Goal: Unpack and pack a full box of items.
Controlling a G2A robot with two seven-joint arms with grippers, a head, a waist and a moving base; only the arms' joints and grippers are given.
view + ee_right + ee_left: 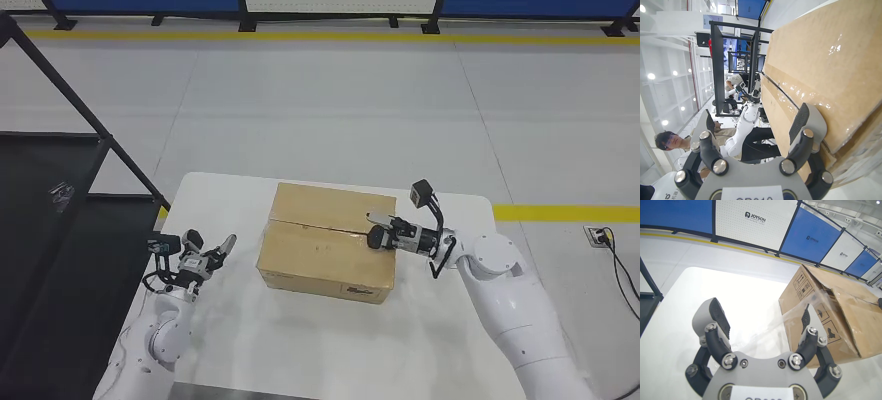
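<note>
Box (325,238) top bears one finger of the spread right hand (376,228); left hand (212,244) gapes beside it.

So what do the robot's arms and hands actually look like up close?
The right arm and left arm are smooth, rounded white shells with black cables at the wrists. The left hand and right hand match: a grey metal plate, black links with silver bolts, two silver fingers with black ribbed pads, and a white label.
</note>
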